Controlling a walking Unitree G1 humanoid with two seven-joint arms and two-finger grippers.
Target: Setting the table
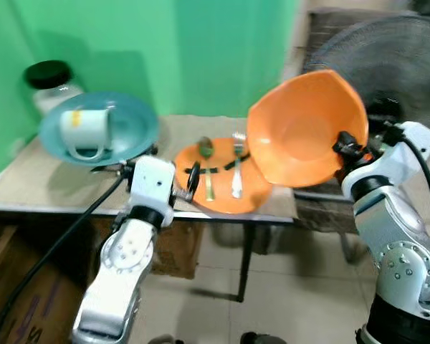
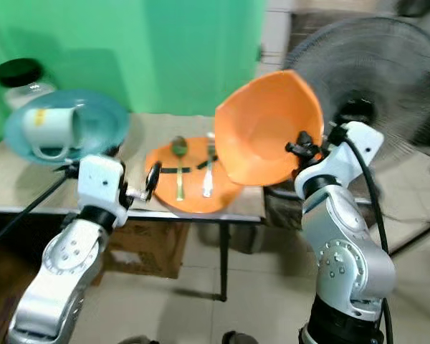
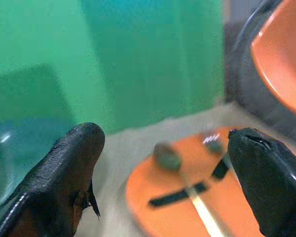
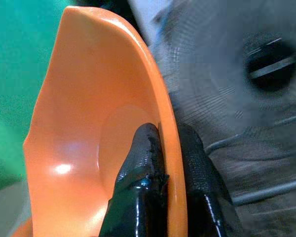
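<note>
At the upper left of the frame, a teal plate [image 1: 132,122] carrying a tipped white mug [image 1: 86,130] is sitting above the table [image 1: 29,183] edge, in front of a dark-lidded jar [image 1: 50,82]. The plate is resting there, not being lifted.

Just below it, the left gripper [image 3: 163,182] is pointing across the tabletop with its two black fingers spread well apart and holding nothing, the orange plate [image 1: 254,193] lying straight ahead of it.

At the centre of the frame, that orange plate is lying flat on the table with a spoon [image 1: 207,161] and a fork [image 1: 237,168] side by side on it, their long axes running away from the robot, crossed by a dark strip.

At the upper right, the right gripper [image 4: 160,158] is pinching the rim of an orange bowl [image 1: 304,129], one finger inside and one outside. The bowl is being held in the air, tilted on edge with its hollow facing the camera, above and to the right of the orange plate, with a standing fan [image 1: 408,57] behind it.

The bowl's landing place likely lies down and to the left of the right gripper, which is the arm already carrying it.
</note>
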